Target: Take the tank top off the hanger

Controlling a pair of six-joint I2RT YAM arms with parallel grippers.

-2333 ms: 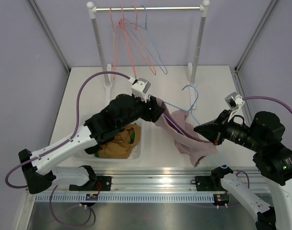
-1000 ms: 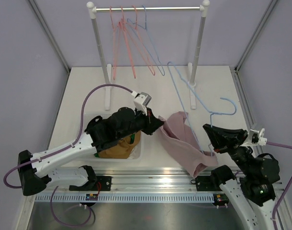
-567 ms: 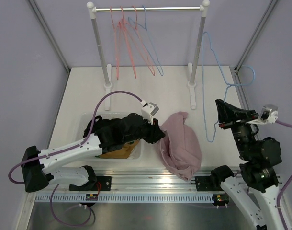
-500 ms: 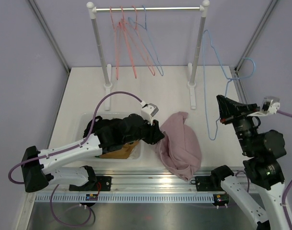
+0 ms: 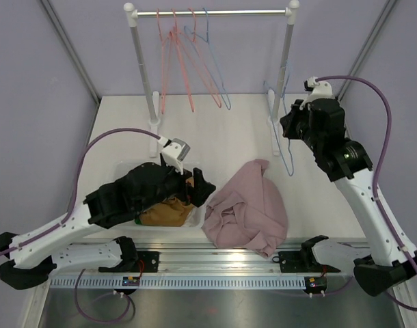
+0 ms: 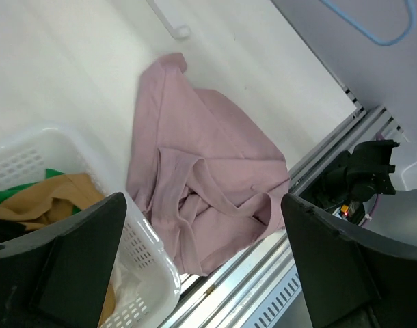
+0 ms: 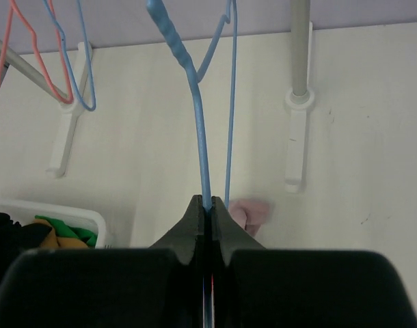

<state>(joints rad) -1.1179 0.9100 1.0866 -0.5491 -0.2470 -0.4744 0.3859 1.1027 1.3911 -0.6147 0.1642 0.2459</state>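
The pink tank top (image 5: 246,205) lies crumpled on the table, off the hanger; it also shows in the left wrist view (image 6: 208,184), and a corner of it in the right wrist view (image 7: 253,213). My left gripper (image 5: 200,188) is open and empty, held above the basket's right edge just left of the tank top, and its fingers (image 6: 78,266) stand wide apart. My right gripper (image 5: 290,126) is shut on the bare blue hanger (image 5: 288,154), holding it by the rack's right post; its jaws (image 7: 210,208) pinch the hanger's wire (image 7: 198,130).
A clothes rack (image 5: 215,11) at the back carries red hangers (image 5: 173,61) and a blue hanger (image 5: 212,61). A white basket (image 5: 126,219) with brown and green clothes (image 5: 169,208) stands at the front left. A metal rail (image 5: 215,263) runs along the near edge.
My right gripper pulled the blue hanger out of the tank top and carried it up toward the rack. My left gripper let go; the tank top dropped onto the table.
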